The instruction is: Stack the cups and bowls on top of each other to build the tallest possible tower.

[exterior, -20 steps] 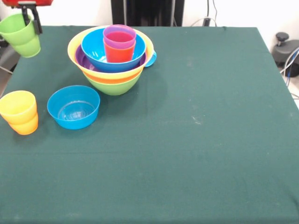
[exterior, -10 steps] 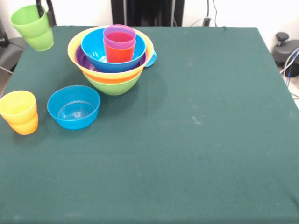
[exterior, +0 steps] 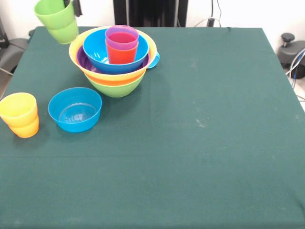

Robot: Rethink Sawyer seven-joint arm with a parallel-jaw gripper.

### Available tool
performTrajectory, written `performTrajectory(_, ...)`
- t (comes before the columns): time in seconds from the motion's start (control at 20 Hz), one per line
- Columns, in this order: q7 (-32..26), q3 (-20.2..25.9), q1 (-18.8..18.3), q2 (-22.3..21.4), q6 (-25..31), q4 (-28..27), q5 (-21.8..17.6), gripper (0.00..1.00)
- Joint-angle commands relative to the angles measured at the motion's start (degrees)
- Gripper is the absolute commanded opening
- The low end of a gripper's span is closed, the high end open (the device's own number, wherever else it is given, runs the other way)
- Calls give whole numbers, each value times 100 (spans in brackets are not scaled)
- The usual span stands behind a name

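Observation:
The tower (exterior: 114, 59) stands at the far left of the table: a lime green bowl at the base, then yellow, purple and big blue bowls, with a purple cup over an orange-red cup (exterior: 122, 45) nested inside. My gripper (exterior: 71, 7) is shut on the rim of a green cup (exterior: 57, 20) and holds it tilted in the air, just left of the tower and level with its top. A smaller blue bowl (exterior: 75, 109) sits alone in front of the tower. A yellow cup stands at the left edge.
A light blue rim (exterior: 155, 60) pokes out behind the tower's right side. The green table cloth (exterior: 205, 133) stretches to the right and near side. Cables and a black object lie beyond the right edge.
My gripper has carried the green cup to the right, from beyond the table's left edge to right beside the tower. Nothing on the table moved.

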Motion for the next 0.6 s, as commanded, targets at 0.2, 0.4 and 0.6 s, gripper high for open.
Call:
performTrajectory(0.2, 603, -156, 431, -363, -113, 794, 480, 0)
performTrajectory(0.4, 790, -258, 600, -524, -303, 1010, 585, 0)
performTrajectory(0.6, 1028, -424, 822, -573, -544, 1157, 596, 0)
